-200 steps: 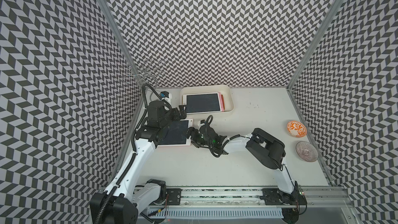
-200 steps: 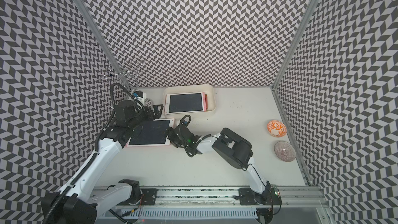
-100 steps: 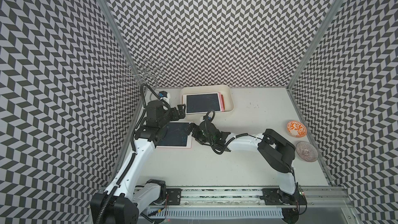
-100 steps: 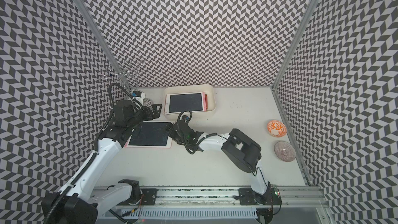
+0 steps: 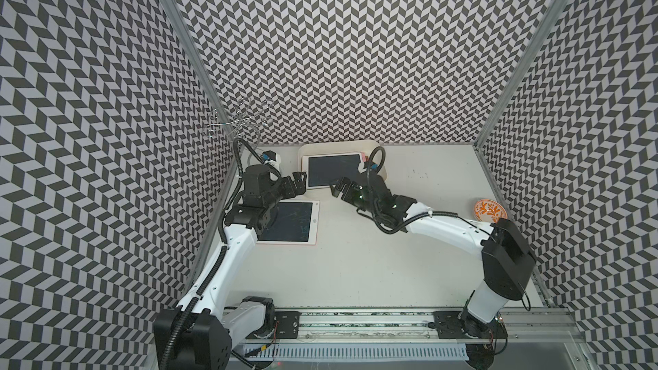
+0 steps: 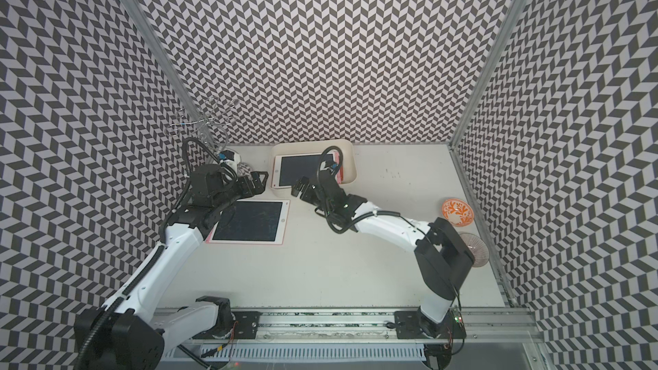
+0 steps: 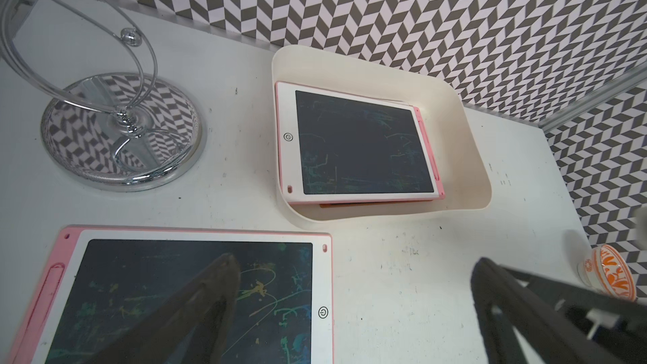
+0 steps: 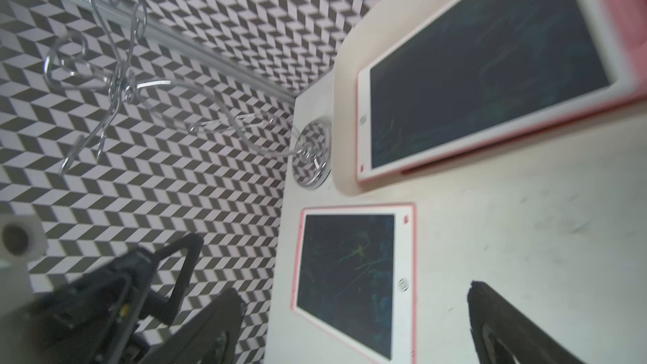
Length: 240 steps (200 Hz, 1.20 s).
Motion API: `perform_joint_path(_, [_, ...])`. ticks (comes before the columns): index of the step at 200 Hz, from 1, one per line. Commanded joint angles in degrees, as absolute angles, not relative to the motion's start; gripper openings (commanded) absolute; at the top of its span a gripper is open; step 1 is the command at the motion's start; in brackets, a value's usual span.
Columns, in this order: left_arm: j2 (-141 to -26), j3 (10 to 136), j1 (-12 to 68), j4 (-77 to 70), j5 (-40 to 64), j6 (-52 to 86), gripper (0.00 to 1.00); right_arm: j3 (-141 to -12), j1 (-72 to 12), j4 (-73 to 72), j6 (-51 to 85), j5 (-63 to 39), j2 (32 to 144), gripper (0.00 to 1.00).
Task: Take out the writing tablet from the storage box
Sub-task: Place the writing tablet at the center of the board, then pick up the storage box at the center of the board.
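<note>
The cream storage box (image 5: 338,143) (image 6: 350,167) (image 7: 465,155) stands against the back wall. In it lies a writing tablet (image 5: 333,170) (image 6: 302,169) (image 7: 360,141) (image 8: 490,64) with a white frame, pink rim and dark screen. A second such tablet (image 5: 292,220) (image 6: 249,224) (image 7: 196,295) (image 8: 350,274) lies flat on the table, front left of the box. My left gripper (image 5: 301,183) (image 6: 258,181) (image 7: 353,260) hovers open by the box's near left corner. My right gripper (image 5: 338,188) (image 6: 299,190) (image 8: 352,288) is open and empty over the box's near edge.
A chrome wire stand (image 5: 242,126) (image 7: 122,131) occupies the back left corner. An orange patterned bowl (image 5: 489,210) (image 6: 457,211) and a glass bowl (image 6: 473,249) sit at the right edge, near the right arm's elbow. Patterned walls close three sides.
My right gripper has left the right edge of the tablet on the table, opened wider and moved back to the box's near edge. The left arm has barely moved.
</note>
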<state>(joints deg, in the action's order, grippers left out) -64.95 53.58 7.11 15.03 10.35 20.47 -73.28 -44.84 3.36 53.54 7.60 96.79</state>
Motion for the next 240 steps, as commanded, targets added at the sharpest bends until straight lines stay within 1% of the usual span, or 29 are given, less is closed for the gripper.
perform_joint_path(1, [-66.7,56.3,7.6,13.3,10.9,22.2,0.99,-75.5,-38.1,10.2,41.5,9.0,93.7,1.00])
perform_joint_path(25, [-69.7,57.7,7.9,10.9,10.6,24.0,0.99,-79.9,-31.5,13.9,32.5,9.4,96.0,0.99])
perform_joint_path(41, [-72.8,59.1,8.7,8.8,10.6,24.2,0.99,-84.3,-28.9,16.0,26.6,10.9,100.1,0.98])
perform_joint_path(64, [-79.2,63.1,10.2,6.7,9.8,23.0,0.99,-90.9,-25.7,18.6,21.8,12.1,107.1,0.95])
perform_joint_path(85, [-85.7,69.0,11.4,8.2,9.4,20.0,0.99,-97.0,-24.5,21.1,18.2,12.7,112.8,0.91])
perform_joint_path(99, [-89.2,72.9,12.1,10.0,8.4,18.4,0.99,-101.5,-24.1,23.0,16.2,13.9,116.7,0.90])
perform_joint_path(128, [-94.5,78.0,12.7,13.1,8.2,17.6,0.99,-110.2,-23.2,26.2,14.6,12.5,124.5,0.86])
perform_joint_path(170, [-98.0,78.7,13.4,11.6,8.6,20.3,0.99,-116.8,-21.9,26.5,14.1,10.3,131.4,0.74])
perform_joint_path(199, [-101.2,80.6,14.0,13.1,9.2,20.2,0.99,-117.9,-21.2,26.5,14.0,9.5,133.7,0.66])
perform_joint_path(240, [-103.9,81.1,14.2,14.4,7.9,20.9,0.99,-117.0,-20.7,25.9,14.0,8.1,134.9,0.50])
